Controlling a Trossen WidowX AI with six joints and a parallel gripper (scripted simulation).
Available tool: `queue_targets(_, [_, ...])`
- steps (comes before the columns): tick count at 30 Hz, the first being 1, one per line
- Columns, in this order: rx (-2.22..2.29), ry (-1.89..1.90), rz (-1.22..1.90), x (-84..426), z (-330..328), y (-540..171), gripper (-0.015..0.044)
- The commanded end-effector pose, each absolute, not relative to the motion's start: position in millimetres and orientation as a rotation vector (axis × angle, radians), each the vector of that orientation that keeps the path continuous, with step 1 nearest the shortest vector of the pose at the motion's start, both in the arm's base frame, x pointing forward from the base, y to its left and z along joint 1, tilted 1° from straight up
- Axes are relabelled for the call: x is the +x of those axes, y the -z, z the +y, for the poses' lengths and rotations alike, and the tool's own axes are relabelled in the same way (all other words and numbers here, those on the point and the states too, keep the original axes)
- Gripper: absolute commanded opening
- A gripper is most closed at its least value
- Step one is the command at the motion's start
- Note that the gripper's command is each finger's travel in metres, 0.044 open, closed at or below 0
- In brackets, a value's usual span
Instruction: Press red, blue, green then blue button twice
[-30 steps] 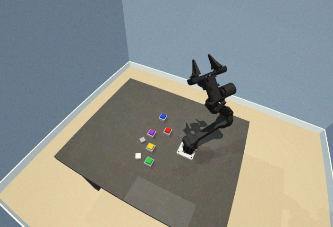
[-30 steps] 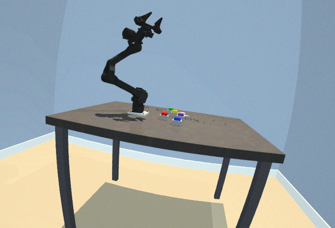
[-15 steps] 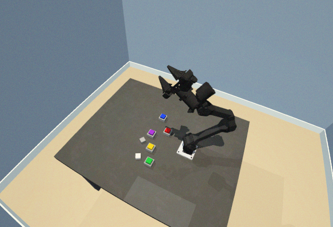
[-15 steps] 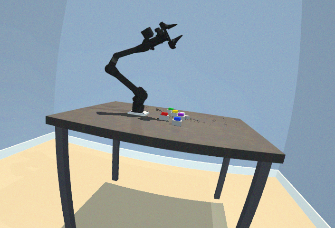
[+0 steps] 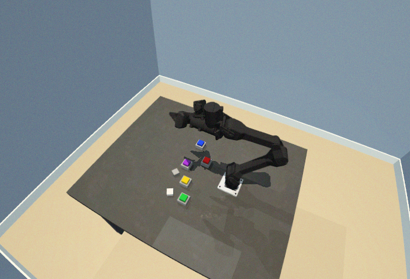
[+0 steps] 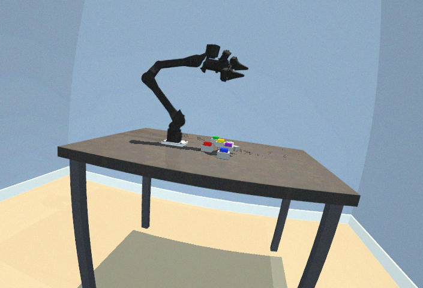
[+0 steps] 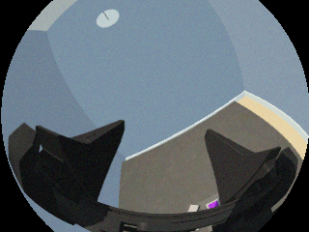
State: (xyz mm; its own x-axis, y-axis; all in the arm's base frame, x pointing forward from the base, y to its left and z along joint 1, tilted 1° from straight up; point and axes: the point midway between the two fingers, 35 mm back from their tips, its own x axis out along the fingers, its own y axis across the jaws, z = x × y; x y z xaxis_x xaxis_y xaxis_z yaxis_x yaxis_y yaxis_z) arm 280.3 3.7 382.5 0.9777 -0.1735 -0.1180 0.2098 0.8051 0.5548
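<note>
Buttons look stiff and sprung; my gripper (image 6: 240,70) hangs wide and empty, so I'd press the red button (image 5: 206,160) squarely on its cap.

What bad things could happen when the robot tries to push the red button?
The purple button sits right beside the red button, so the wide-open gripper might push both. The gray block lies close by and could get bumped. The gripper hangs high above the table, so a long descent could drift off target.
</note>
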Motion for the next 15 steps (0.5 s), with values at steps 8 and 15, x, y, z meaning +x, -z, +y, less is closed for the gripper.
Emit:
queue_targets(8, [0.089,0.323,0.855,270,-51,-230,0.04])
queue_targets(15, [-0.001,0.202,1.318,217,-69,-171,0.04])
